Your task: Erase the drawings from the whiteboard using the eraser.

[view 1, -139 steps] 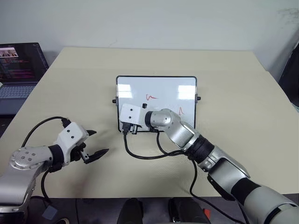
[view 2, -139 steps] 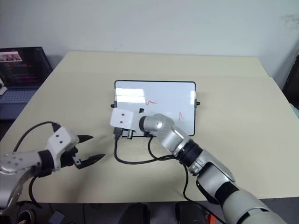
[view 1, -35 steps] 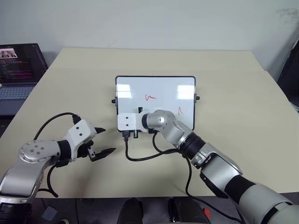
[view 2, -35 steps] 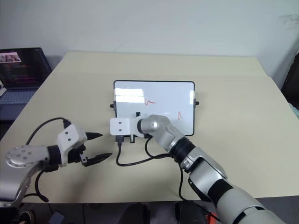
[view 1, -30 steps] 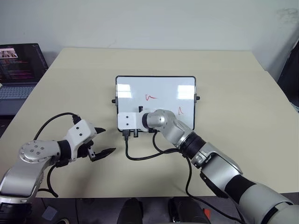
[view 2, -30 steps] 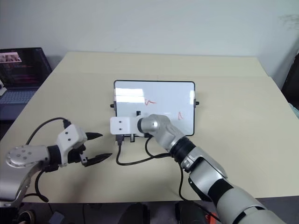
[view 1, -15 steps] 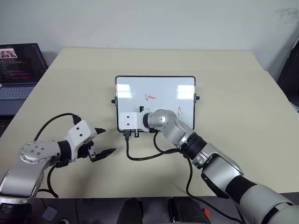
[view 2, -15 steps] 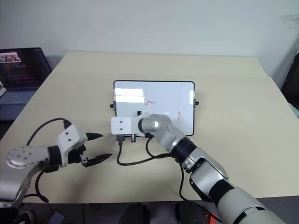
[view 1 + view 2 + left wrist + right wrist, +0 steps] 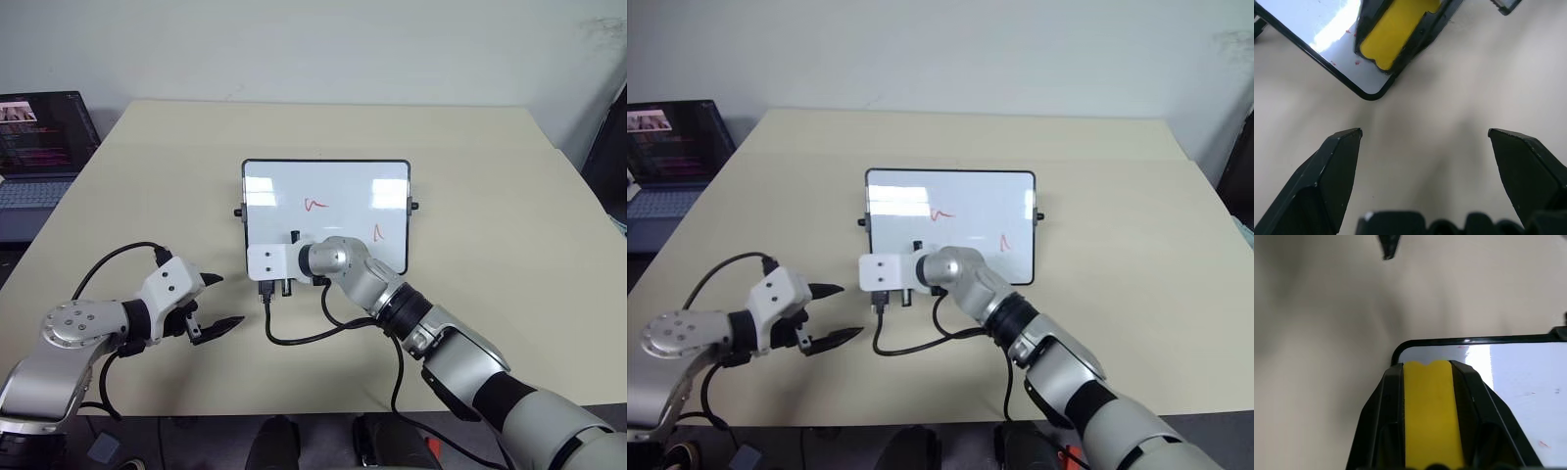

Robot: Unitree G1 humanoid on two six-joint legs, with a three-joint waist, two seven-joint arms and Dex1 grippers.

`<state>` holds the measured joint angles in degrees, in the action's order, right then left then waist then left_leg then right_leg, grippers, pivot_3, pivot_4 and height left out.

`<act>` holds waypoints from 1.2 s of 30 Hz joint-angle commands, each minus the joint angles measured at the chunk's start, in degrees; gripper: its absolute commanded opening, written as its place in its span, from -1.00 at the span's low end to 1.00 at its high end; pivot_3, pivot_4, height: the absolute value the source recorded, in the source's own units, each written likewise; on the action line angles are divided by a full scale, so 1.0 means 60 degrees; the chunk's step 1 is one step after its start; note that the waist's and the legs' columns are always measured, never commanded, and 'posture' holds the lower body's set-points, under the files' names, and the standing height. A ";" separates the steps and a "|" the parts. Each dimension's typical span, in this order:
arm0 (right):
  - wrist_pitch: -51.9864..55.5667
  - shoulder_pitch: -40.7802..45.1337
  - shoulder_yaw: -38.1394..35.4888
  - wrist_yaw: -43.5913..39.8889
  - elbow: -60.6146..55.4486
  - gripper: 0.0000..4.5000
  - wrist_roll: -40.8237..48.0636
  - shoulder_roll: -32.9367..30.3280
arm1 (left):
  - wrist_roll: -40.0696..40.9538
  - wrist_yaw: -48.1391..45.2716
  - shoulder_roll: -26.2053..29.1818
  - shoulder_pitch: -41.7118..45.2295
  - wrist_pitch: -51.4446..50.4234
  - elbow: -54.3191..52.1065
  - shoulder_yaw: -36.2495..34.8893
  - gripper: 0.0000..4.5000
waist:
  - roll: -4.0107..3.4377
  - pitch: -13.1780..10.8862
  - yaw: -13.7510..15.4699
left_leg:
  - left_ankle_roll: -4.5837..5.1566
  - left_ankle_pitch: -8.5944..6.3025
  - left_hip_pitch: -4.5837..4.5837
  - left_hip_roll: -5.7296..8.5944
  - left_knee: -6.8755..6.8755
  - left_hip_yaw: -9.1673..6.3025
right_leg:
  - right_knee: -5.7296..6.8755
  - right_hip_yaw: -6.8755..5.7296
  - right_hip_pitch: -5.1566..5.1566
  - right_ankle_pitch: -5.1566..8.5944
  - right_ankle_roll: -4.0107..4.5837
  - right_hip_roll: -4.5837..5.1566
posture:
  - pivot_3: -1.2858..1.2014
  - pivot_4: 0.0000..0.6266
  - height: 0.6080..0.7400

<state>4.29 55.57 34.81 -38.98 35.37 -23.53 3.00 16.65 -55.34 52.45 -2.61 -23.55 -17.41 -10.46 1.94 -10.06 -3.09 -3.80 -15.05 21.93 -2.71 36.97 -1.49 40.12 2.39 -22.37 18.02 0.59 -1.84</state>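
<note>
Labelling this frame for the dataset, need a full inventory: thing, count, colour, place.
whiteboard: 1, white with black frame, middle of the table.
drawings: 2 showing, red, on the whiteboard's middle and right part.
eraser: 1, yellow, in the right gripper at the whiteboard's near-left corner.
table: 1, beige, under everything.
laptop: 1, dark, screen lit, beyond the table's far-left edge.
left gripper: 1, black fingers, open, above the table's near-left part, holding nothing.
right gripper: 1, black fingers, shut on the eraser.
</note>
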 commanded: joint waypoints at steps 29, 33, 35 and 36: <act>0.0806 -0.0156 -0.0018 -0.0894 -0.0772 -0.56 -0.0056 -0.0637 | 0.0015 -0.0068 0.0018 0.0399 0.0138 -0.0021 0.0179 1.00 | 0.0001 0.0001 0.0108 | 0.0000 0.0000 0.0000 0.0002 0.0000 0.0002 | -0.0007 0.0002 0.0002 0.0000 0.0000 0.0001 | 0.03 -0.52 1.00; 0.0392 0.0239 -0.0422 0.0240 -0.0456 -0.56 -0.0069 -0.0357 | 0.0023 -0.0081 0.0027 0.0470 0.0137 0.0001 0.0197 1.00 | 0.0000 0.0000 0.0104 | 0.0000 0.0000 -0.0005 0.0001 0.0001 0.0001 | 0.0003 0.0001 0.0002 0.0000 0.0000 -0.0001 | 0.03 -0.52 1.00; 0.0401 0.0247 -0.0483 0.0271 -0.0435 -0.56 0.0072 -0.0267 | 0.0020 -0.0083 0.0021 0.0527 0.0140 0.0020 0.0225 1.00 | 0.0000 0.0000 0.0108 | 0.0000 0.0001 -0.0005 0.0001 0.0001 0.0000 | 0.0005 -0.0001 0.0002 0.0000 0.0000 -0.0001 | 0.03 -0.52 1.00; 0.0437 0.0173 -0.0470 0.0226 -0.0498 -0.56 0.0113 -0.0250 | 0.0019 -0.0090 0.0016 0.0551 0.0147 0.0030 0.0239 1.00 | 0.0001 0.0000 0.0114 | 0.0000 0.0001 -0.0005 0.0002 0.0002 0.0001 | 0.0004 0.0000 0.0002 0.0000 0.0001 -0.0001 | 0.03 -0.52 1.00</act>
<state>6.84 55.63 33.56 -38.52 32.97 -23.39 1.31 16.61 -55.71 52.42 -0.07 -23.39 -16.96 -8.93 1.94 -10.06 -2.41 -3.80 -15.05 21.91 -2.70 36.98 -1.47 40.13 2.40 -22.36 18.02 0.60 -1.85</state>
